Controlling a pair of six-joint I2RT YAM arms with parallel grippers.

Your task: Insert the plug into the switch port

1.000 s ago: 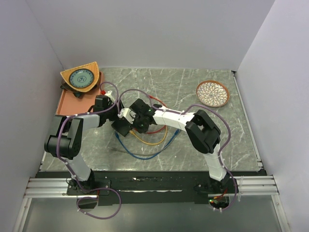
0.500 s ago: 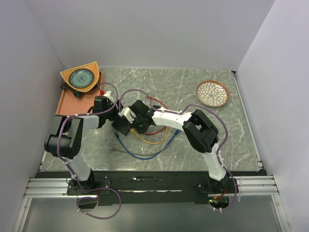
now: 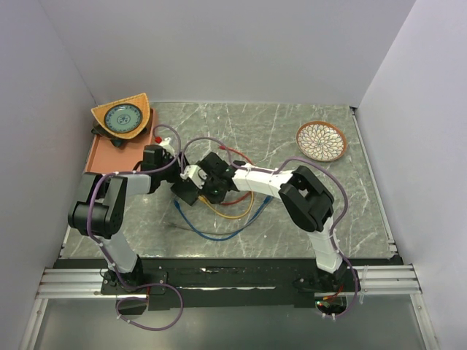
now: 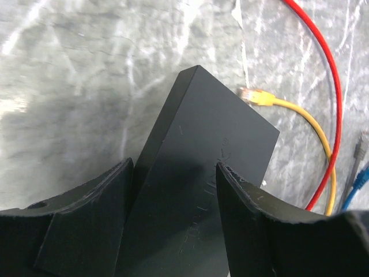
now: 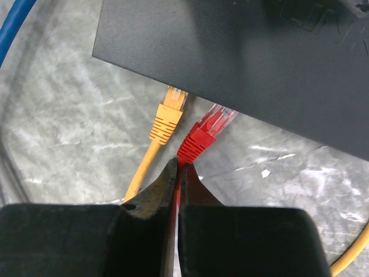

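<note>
The black switch box (image 4: 202, 138) lies on the marble table; its row of sockets is hidden in every view. My left gripper (image 4: 174, 167) is still open but closing, a corner of the box between its fingers. My right gripper (image 5: 179, 167) is shut on the red cable just behind the red plug (image 5: 199, 138). The plug's clear tip touches the box's near edge (image 5: 242, 57). A yellow plug (image 5: 169, 115) lies beside it, its tip at the same edge. In the top view both grippers meet over the box (image 3: 182, 193).
Yellow (image 3: 228, 214), blue (image 3: 211, 235) and red (image 3: 237, 154) cables loop on the table right of the box. An orange tray (image 3: 98, 157) with a patterned dish sits at the far left. A patterned plate (image 3: 321, 141) sits at the far right.
My right gripper with the red plug has barely moved. The left gripper has stayed at the box.
</note>
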